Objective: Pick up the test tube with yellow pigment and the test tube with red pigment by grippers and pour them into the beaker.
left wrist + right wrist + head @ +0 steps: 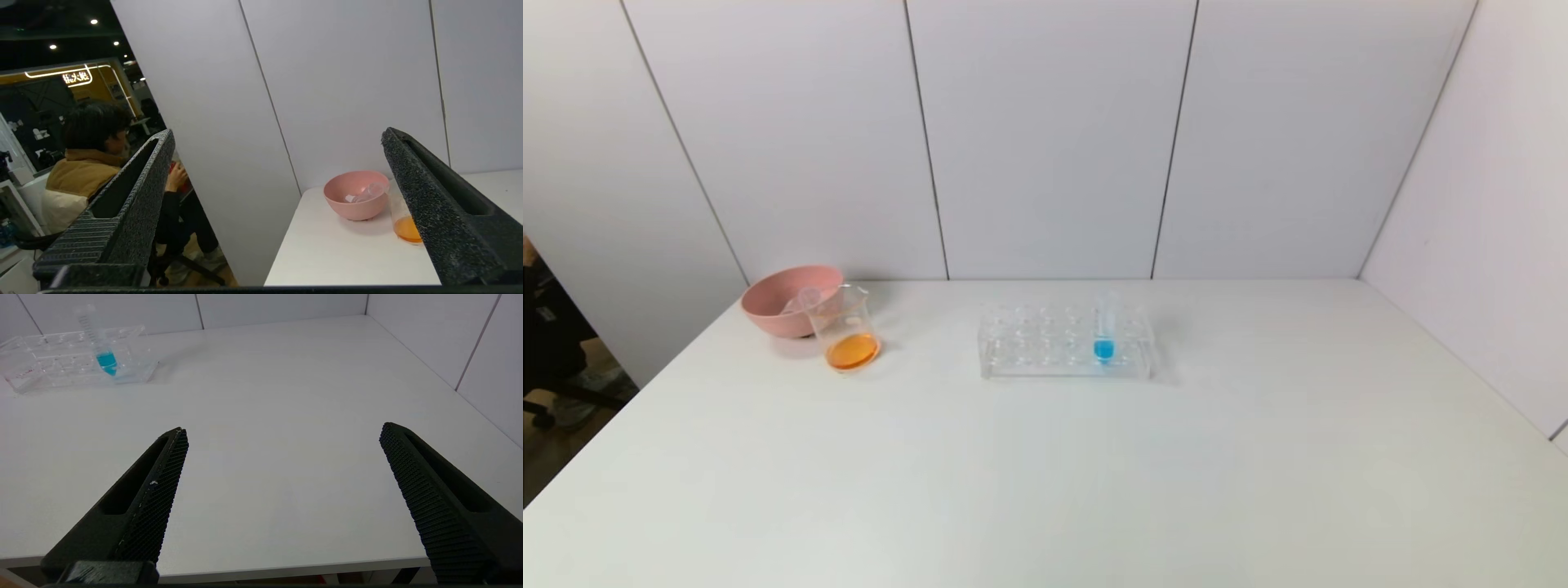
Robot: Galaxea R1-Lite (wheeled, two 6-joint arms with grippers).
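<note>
Judging by orange liquid in the beaker (851, 336), pouring looked finished. Left gripper (278, 163) and right gripper (282, 453): fingers wide apart, empty; best kept clear of the glass.

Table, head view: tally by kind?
Pink bowl: 1
Beaker, orange liquid in it: 1
Tube rack: 1
Tube with blue liquid, standing in the rack: 1
Total: 4, leaving out the clear items lying in the bowl, which are too unclear to count.
</note>
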